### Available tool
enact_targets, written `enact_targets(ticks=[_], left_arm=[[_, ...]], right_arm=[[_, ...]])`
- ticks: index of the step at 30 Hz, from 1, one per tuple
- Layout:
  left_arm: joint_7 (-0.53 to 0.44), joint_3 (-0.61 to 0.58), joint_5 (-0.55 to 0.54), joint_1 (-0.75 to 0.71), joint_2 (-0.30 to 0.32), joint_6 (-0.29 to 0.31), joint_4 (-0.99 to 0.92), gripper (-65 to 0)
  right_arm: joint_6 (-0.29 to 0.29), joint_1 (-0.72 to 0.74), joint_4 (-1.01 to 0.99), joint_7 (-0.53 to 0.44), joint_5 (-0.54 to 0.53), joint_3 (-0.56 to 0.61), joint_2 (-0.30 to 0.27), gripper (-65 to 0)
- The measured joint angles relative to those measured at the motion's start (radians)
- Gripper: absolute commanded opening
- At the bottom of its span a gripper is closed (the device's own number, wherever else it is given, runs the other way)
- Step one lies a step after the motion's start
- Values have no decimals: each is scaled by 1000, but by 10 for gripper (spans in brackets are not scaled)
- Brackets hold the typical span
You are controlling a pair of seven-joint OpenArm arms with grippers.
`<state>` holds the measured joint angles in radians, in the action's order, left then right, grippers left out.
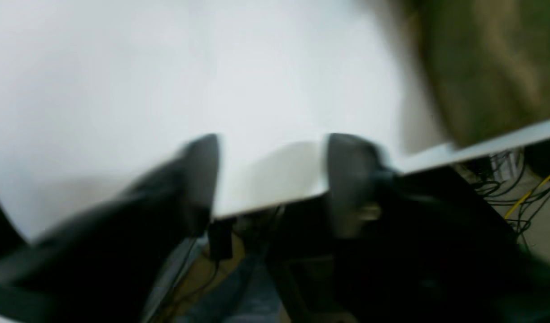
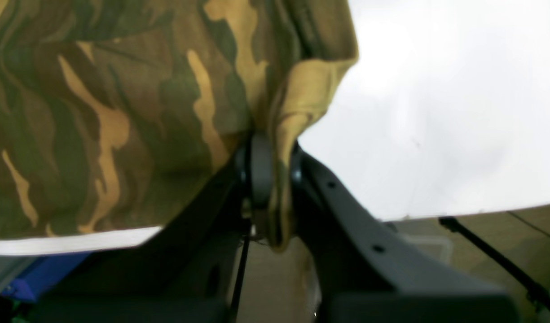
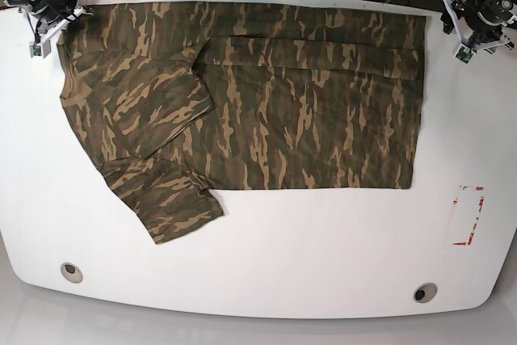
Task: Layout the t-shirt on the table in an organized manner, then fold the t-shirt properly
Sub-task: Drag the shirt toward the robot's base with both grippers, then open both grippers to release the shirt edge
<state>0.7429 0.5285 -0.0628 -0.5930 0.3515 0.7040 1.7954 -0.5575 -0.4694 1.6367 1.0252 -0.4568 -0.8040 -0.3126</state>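
Observation:
The camouflage t-shirt [image 3: 266, 103] lies spread across the far half of the white table [image 3: 323, 240], with one sleeve [image 3: 161, 199] bunched at the front left. My right gripper [image 3: 52, 26] is at the shirt's far left corner. In the right wrist view it [image 2: 275, 179] is shut on a fold of the t-shirt [image 2: 122, 112] at the table [image 2: 436, 112] edge. My left gripper [image 3: 467, 38] hovers just off the shirt's far right corner. In the blurred left wrist view it [image 1: 272, 179] is open and holds nothing above the table [image 1: 167, 67], with the t-shirt [image 1: 490, 67] off to the upper right.
A red-marked rectangle [image 3: 468, 216] sits near the table's right edge. Two round grommet holes [image 3: 71, 271] [image 3: 425, 292] lie along the front. Cables [image 1: 517, 188] hang beyond the far edge, under both grippers.

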Motion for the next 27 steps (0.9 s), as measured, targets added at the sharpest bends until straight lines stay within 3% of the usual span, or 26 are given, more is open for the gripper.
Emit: enact_targets(ticks=[6,11,18,27], left_arm=[[1,42,2,4,1,-1,0,-235],[4,56,3,39,-1,0,0,-234],[1,56,2,132,1,0,3,-235],[6,56,3,256,0,1,23,-235]], right_arm=[[7,-13,0,1,4,0,2,-394],[7,-11,5,2,5,0,0,-299],[7,-13,133,8,6,0,0,-210],[6,-8,262,34,8,0,-9,-156]])
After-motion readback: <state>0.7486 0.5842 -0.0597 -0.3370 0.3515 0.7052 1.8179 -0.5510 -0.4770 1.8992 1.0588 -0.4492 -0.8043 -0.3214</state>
